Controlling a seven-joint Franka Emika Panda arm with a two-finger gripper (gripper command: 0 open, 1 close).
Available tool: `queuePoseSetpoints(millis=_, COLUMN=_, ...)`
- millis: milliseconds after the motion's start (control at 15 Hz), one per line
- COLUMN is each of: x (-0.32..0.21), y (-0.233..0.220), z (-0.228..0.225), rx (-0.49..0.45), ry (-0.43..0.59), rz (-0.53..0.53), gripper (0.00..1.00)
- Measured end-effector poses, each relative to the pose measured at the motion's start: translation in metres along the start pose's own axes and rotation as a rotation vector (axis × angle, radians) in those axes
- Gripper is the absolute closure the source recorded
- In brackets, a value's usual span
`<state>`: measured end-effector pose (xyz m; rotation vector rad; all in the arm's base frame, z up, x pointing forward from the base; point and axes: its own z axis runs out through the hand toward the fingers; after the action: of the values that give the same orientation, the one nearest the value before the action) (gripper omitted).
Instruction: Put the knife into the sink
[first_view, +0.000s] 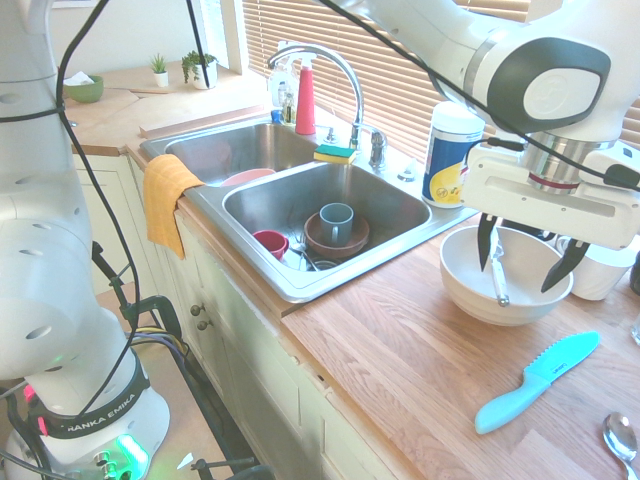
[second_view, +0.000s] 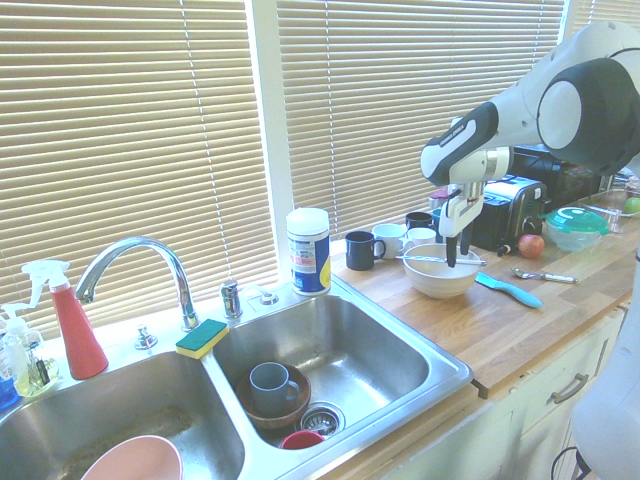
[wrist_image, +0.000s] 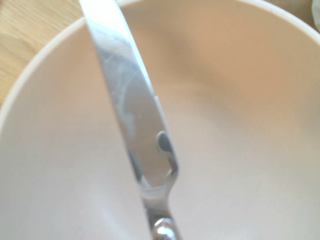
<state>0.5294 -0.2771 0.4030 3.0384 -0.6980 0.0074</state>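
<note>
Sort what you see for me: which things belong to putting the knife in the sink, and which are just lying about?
For the job:
- silvery knife, across the white bowl
- sink
- open claw, over the bowl

Lying about:
- teal knife
- spoon
- orange towel

Robot arm, one: dark band near the base, lettered "RANKA EMIKA", white capitals. Tub, one: printed label, wording too small to read.
</note>
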Motion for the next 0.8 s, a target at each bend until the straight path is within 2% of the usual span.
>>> queuePoseSetpoints(millis=800, x=0.002, y=-0.008, z=0.009, rx=-0.001, ry=-0.028, rz=-0.009, gripper=1.0)
